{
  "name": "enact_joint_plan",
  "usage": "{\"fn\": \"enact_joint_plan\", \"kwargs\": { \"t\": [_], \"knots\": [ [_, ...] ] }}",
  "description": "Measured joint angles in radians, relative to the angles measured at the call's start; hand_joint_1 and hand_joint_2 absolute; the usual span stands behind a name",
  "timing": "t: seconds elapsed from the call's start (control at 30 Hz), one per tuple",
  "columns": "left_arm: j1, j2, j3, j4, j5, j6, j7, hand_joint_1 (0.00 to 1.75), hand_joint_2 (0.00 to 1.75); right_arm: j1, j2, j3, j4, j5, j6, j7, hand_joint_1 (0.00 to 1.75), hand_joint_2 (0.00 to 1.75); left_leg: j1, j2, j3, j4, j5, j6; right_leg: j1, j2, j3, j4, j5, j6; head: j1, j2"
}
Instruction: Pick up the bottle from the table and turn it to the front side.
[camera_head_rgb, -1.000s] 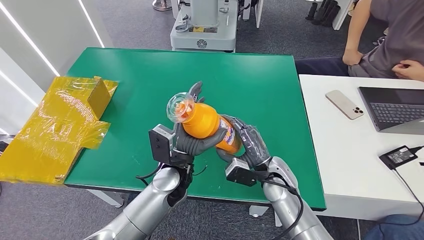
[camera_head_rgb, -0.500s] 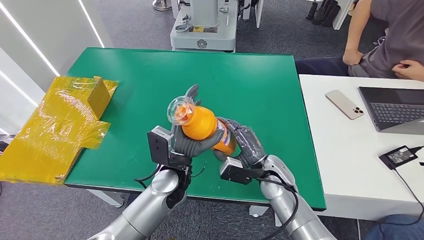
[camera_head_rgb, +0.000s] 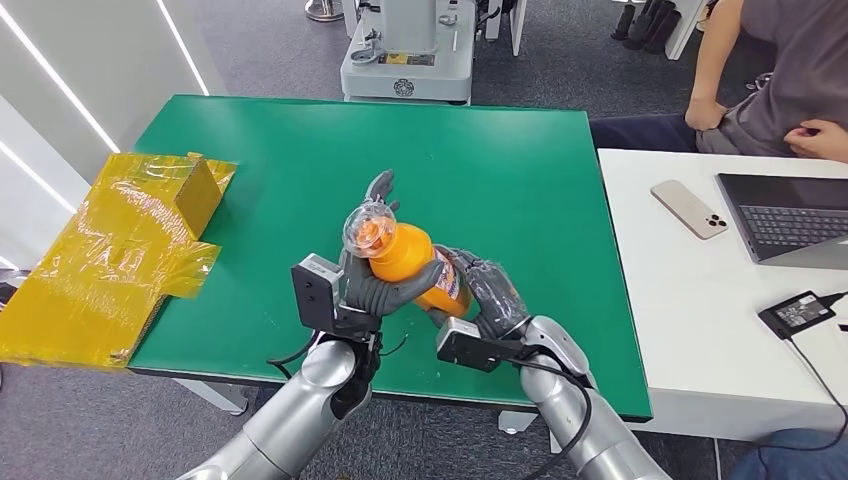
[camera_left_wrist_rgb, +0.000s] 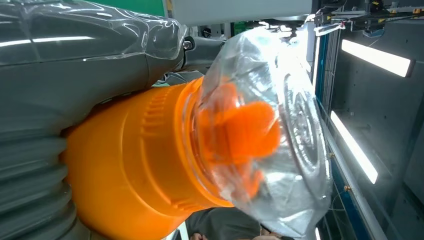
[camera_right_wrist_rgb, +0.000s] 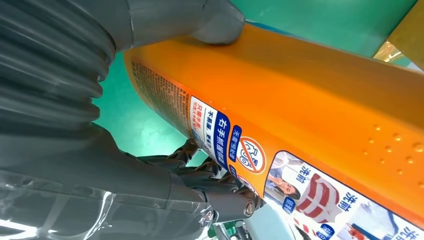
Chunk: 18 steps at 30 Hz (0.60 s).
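At centre frame, the left hand (camera_head_rgb: 375, 285) and right hand (camera_head_rgb: 488, 290) both gripped the orange bottle (camera_head_rgb: 415, 262) above the green table (camera_head_rgb: 520, 170). Its smooth body could slip mid-turn if either grip loosened.

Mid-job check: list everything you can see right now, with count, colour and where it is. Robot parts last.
bottle: 1, orange with a clear cap cover, tilted above the green table, gripped at both ends
green table: 1, green, centre
yellow wrapped box: 1, yellow, at the table's left edge
white desk: 1, white, right of the green table
phone: 1, pale, on the white desk
laptop: 1, dark, open on the white desk
power adapter: 1, black, near edge of the white desk
machine base: 1, pale grey, beyond the table
person: 1, seated at the top right
left robot hand: 1, grey, holds the bottle near its cap end
right robot hand: 1, grey, holds the bottle's lower end
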Motion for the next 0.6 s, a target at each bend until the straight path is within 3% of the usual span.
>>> {"fn": "enact_joint_plan", "kwargs": {
  "t": [0.1, 0.23, 0.6],
  "knots": [
    [0.003, 0.001, 0.000, -0.004, 0.001, 0.001, 0.000, 0.01, 1.75, -0.001, 0.000, 0.004, 0.006, 0.003, 0.001, 0.000, 1.75, 1.75, 0.000, 0.000, 0.000, 0.000, 0.000, 0.000, 0.000, 0.000, 0.000, 0.000, 0.000, 0.000, 0.000, 0.000],
    [0.009, 0.004, 0.000, -0.009, 0.003, 0.000, 0.000, 1.75, 1.75, -0.001, 0.000, 0.008, 0.012, 0.008, 0.000, 0.001, 1.75, 1.75, 0.000, 0.000, 0.000, 0.000, 0.000, 0.000, 0.000, 0.000, 0.000, 0.000, 0.000, 0.000, 0.000, 0.000],
    [0.011, 0.009, 0.000, -0.012, 0.007, -0.022, 0.000, 1.75, 1.75, 0.002, 0.000, 0.009, 0.025, 0.007, -0.013, 0.013, 1.75, 1.75, 0.000, 0.000, 0.000, 0.000, 0.000, 0.000, 0.000, 0.000, 0.000, 0.000, 0.000, 0.000, 0.000, 0.000]
  ]
}}
